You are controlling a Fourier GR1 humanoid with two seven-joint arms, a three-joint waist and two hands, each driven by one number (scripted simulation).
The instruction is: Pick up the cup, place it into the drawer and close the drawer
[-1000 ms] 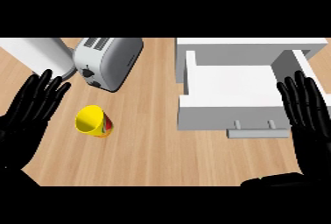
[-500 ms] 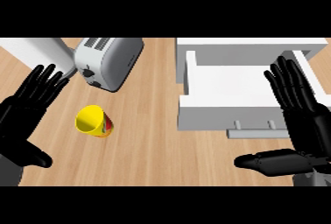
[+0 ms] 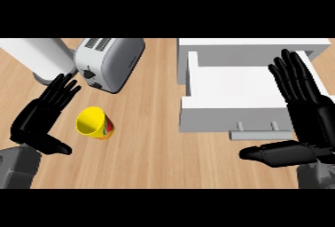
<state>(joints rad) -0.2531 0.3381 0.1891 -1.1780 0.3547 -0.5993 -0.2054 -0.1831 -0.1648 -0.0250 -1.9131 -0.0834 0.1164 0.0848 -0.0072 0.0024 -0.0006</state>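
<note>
Cup (image 3: pixel 95 124) standing on counter | toaster (image 3: pixel 108 62) behind | drawer (image 3: pixel 235 95) open

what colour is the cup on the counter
The cup is yellow, with red and green markings on its side; the head view shows it.

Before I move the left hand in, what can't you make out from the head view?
- Drawer: its right wall and right front corner, hidden behind the right hand.
- Cup: it stands upright with its mouth toward the view, so its base and far side are hidden by its own body.
- White cylinder left of the toaster: top cut off by the upper edge.
- Left hand: only the back shows; the palm faces away.
</note>
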